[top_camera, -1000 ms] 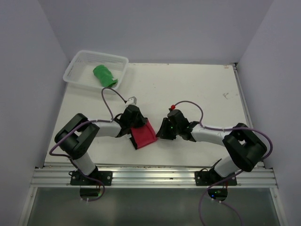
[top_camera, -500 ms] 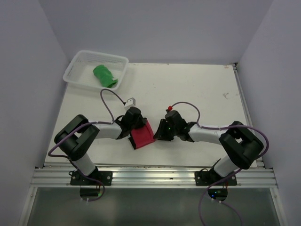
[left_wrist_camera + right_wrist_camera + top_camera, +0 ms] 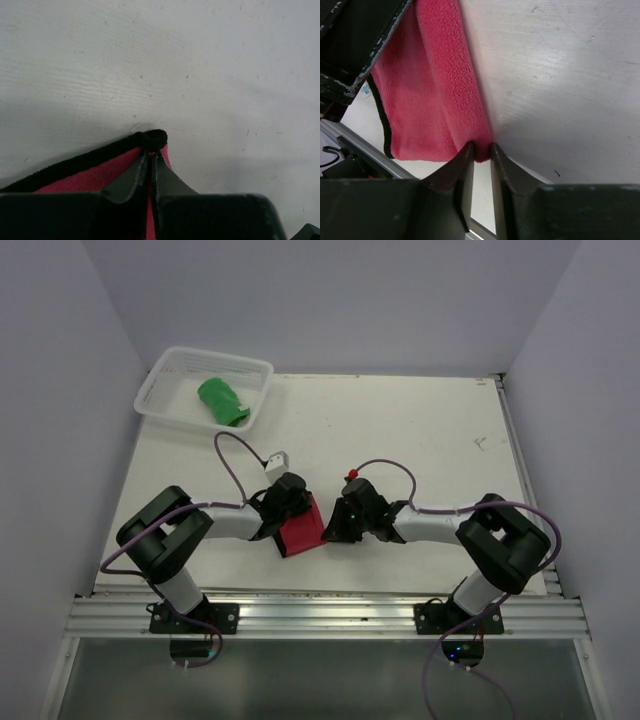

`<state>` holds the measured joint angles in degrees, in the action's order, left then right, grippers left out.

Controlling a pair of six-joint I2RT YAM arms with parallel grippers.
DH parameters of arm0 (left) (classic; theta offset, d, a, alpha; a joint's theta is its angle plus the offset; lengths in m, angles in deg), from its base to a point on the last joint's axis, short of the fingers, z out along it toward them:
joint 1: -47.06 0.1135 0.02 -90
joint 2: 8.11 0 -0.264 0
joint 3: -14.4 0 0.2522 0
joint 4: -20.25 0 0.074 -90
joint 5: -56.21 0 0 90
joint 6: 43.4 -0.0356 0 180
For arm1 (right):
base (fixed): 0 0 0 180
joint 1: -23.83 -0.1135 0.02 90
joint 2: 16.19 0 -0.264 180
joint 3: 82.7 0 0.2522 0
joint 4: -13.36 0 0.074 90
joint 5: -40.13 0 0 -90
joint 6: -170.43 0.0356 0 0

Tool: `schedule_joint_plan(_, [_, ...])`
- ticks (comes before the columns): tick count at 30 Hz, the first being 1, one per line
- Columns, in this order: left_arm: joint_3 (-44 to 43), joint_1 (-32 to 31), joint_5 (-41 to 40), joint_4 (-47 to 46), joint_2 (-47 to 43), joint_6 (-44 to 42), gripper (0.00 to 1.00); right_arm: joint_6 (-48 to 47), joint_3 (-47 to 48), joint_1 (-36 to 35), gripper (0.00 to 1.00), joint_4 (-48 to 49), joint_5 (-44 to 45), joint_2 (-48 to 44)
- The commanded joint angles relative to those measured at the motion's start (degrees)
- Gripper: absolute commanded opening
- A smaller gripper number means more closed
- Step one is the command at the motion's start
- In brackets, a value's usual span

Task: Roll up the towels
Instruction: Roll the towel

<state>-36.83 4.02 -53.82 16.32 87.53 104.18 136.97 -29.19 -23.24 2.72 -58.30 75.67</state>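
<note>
Soft, even overhead light, no glare.
The table [image 3: 400, 430] is bright, with faint shadows under the arms. In the wrist views the near fingers [image 3: 127, 182] are dark and blurred, and a soft shadow edges the red towel [image 3: 440, 90].

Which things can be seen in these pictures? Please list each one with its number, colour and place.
red towel: one, red with a dark hem, near middle of the table, between the two grippers
green towel: one, bright green, inside the basket
basket: one, white mesh, far left corner of the table
table: one, white, under everything
rail: one, silver metal, along the near edge
left gripper: one, black, shut on a corner of the red towel
right gripper: one, black, closing on the red towel's right edge
</note>
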Motion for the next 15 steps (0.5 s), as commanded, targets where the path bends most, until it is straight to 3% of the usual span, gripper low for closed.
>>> schedule_joint_plan(1, [2.4, -0.4, -2.8, 8.6, 1.0, 0.1, 0.00, 0.9, 1.1, -1.0, 0.19, 0.1, 0.8, 0.8])
schedule_joint_plan(2, [2.5, -0.4, -2.8, 8.6, 1.0, 0.1, 0.00, 0.9, 1.0, -1.2, 0.11, 0.1, 1.3, 0.6])
schedule_joint_plan(6, [1.4, -0.4, -3.1, 9.7, 0.4, -0.8, 0.00, 0.3, 0.7, -1.4, 0.00, 0.1, 1.8, -0.4])
schedule_joint_plan(12, [-1.4, 0.8, -0.5, 11.4, -1.1, -3.3, 0.00, -4.8, 1.7, -3.0, 0.00, -4.5, 8.1, -3.9])
schedule_joint_plan(15, [-3.0, 1.9, 1.7, 12.6, -2.4, -4.8, 0.07, -11.3, 3.6, -6.1, 0.00, -8.9, 17.2, -5.8])
